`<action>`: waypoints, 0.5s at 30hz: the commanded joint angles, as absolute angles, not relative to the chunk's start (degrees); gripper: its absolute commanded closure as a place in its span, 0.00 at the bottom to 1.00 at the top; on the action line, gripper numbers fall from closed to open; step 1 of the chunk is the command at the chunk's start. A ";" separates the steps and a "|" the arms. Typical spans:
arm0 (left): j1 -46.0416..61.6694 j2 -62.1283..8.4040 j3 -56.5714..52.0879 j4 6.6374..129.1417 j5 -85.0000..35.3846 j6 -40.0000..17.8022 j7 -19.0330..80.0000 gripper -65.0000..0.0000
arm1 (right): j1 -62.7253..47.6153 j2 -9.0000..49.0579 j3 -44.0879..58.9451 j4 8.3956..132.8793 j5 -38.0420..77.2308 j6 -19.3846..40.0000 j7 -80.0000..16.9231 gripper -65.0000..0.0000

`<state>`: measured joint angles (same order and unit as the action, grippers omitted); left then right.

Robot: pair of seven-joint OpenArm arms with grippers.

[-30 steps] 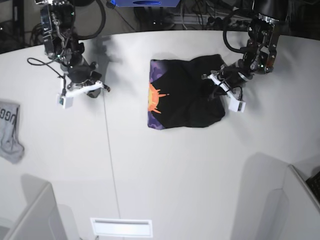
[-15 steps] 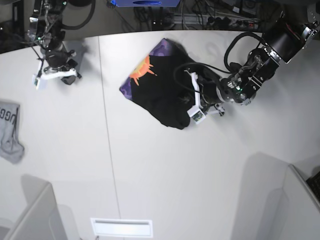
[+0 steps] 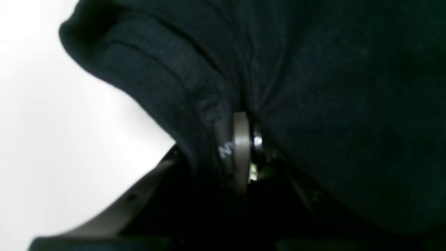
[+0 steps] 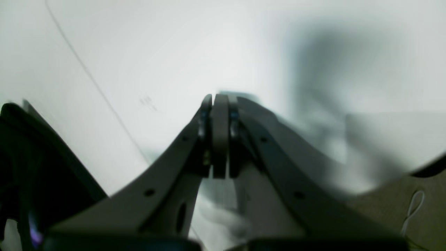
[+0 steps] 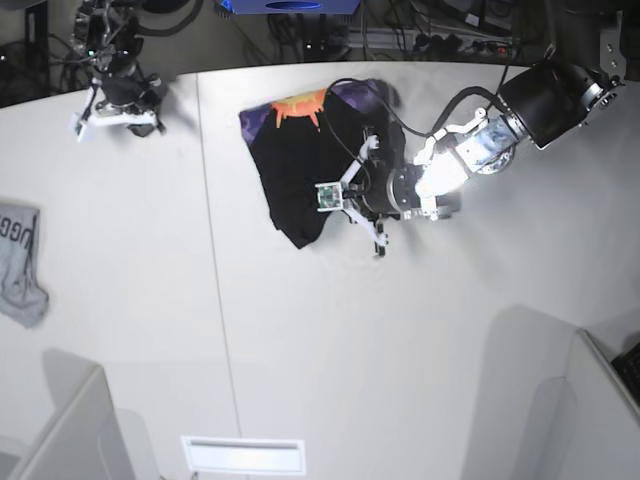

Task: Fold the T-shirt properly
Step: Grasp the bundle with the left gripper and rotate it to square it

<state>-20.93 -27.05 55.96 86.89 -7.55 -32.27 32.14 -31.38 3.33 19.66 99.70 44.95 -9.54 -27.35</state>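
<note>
White desk (image 5: 300, 370), seam running lengthwise left of its middle; grey lettered garment (image 5: 20, 265) on the left edge. Black T-shirt (image 5: 310, 150), orange-and-purple print toward the far edge, lies past the desk's centre. Left arm (image 5: 510, 140) reaches in from the far right corner, angled across the desk, its gripper over the shirt. Right arm (image 5: 105, 50) at the far left corner, apart from the shirt.

Left wrist view: fingers (image 3: 241, 150) pinching bunched black cloth, tips partly hidden.

Right wrist view: right gripper (image 4: 219, 99) closed, nothing in it; brown floor (image 4: 393, 205) past the desk's edge.
</note>
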 commanded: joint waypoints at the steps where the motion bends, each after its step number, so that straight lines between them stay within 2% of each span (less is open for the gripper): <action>1: -20.70 -26.42 56.40 86.29 -4.88 -34.59 34.42 1.00 | -31.96 3.47 20.09 100.44 44.70 -9.63 -27.30 1.00; 5: -20.53 -23.69 55.87 84.44 -0.40 -39.34 34.24 1.00 | -33.27 3.47 20.18 100.44 44.70 -9.63 -27.21 1.00; 15: -20.44 -22.90 55.87 84.00 -0.31 -39.60 34.42 1.00 | -34.07 3.30 20.18 100.44 44.70 -9.63 -27.21 1.00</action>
<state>-20.97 -22.55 55.27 84.62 -1.52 -37.58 31.05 -33.41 3.25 19.92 100.01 44.97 -9.32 -26.48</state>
